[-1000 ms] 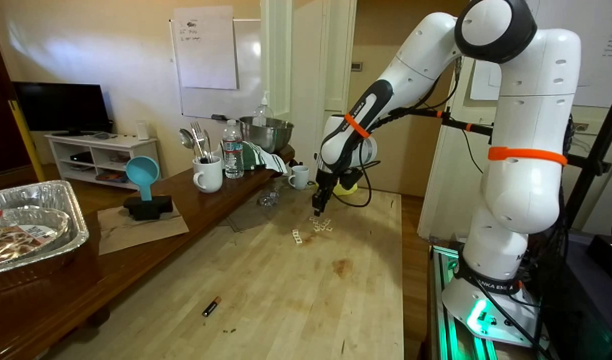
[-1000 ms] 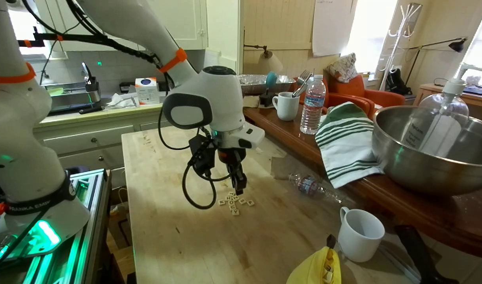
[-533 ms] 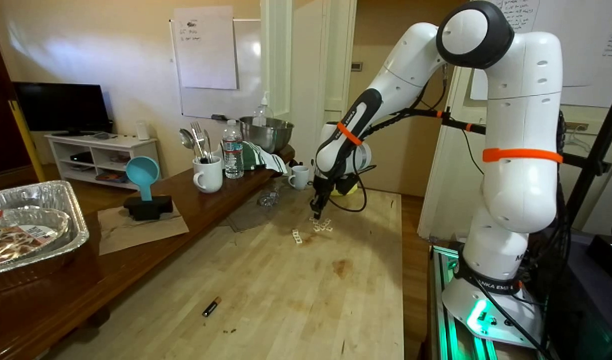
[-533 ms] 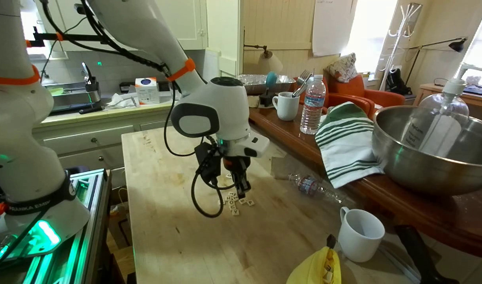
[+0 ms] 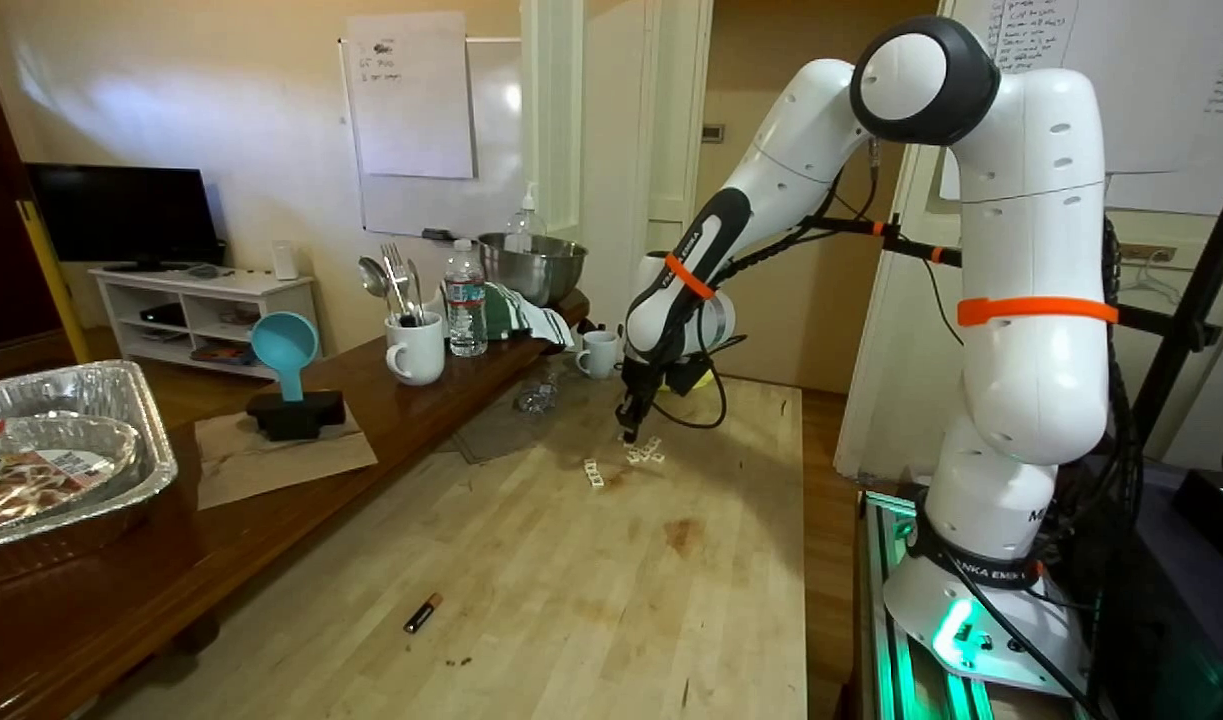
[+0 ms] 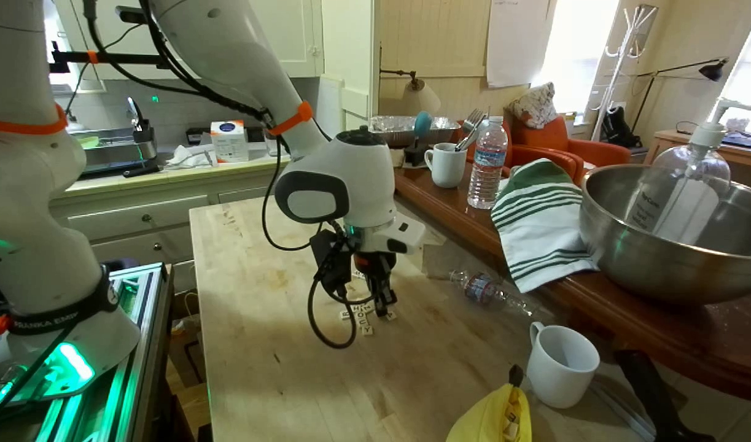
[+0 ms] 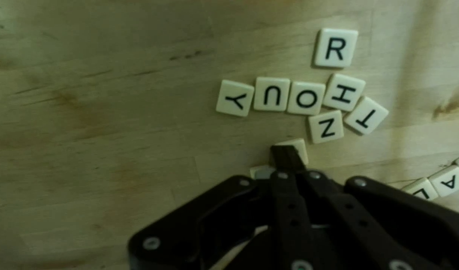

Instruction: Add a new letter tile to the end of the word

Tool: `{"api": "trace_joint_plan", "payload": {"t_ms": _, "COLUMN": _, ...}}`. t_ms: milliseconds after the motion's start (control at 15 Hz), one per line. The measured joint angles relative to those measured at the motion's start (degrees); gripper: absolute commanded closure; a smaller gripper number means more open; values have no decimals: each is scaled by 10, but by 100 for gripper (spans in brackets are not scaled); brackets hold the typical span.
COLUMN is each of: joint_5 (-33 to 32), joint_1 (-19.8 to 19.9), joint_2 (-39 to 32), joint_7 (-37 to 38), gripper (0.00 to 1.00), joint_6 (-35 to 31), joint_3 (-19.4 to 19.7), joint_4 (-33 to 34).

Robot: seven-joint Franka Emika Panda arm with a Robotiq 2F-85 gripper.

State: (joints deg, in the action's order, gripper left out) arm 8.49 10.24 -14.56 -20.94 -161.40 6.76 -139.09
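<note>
1 word, lengthwise rising rightward, wrist view

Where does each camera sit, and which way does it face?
An exterior view: near the battery, looking along the table; nearly the whole arm shows.
An exterior view: near the yellow pouch, facing kitchen cabinets; arm shows, top cropped.
Wrist view: arm's end, looking down at letter tiles; only the claw shows.
From opposite ends, both exterior views share letter tiles and steel bowl.
</note>
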Motion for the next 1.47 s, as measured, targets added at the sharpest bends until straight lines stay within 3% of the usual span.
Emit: {"api": "trace_joint_plan", "payload": {"t_ms": 1467, "joint_5": 0, "joint_1": 15, "joint_2": -26, "joint_7": -8, "gripper": 100, "joint_6": -4, "joint_3": -70, "joint_4": 38}}
